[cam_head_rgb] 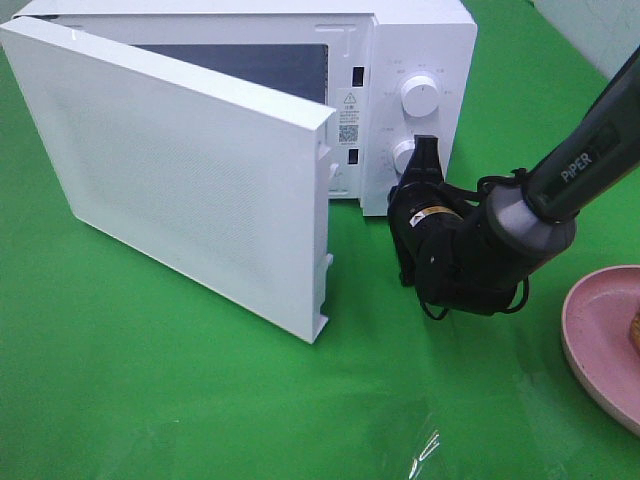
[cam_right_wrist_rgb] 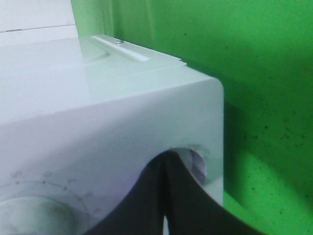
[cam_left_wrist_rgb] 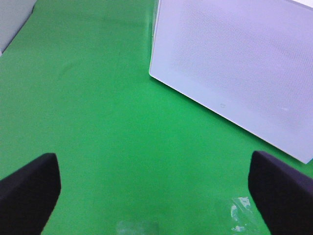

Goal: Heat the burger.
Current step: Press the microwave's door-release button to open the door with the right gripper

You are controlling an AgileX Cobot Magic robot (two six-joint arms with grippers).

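My right fingers (cam_head_rgb: 427, 150) sit clenched together at the microwave's (cam_head_rgb: 420, 60) lower knob (cam_head_rgb: 403, 160); my left fingers (cam_left_wrist_rgb: 29, 188) (beside the microwave's open door (cam_head_rgb: 190, 170)) hang released.

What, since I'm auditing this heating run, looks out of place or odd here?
The microwave door hangs partly open while the shut right gripper is at the lower knob. A tan sliver, probably the burger, sits on the pink plate.

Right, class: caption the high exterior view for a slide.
Shut black right pincer at lower round dial of white box microwave, door open.
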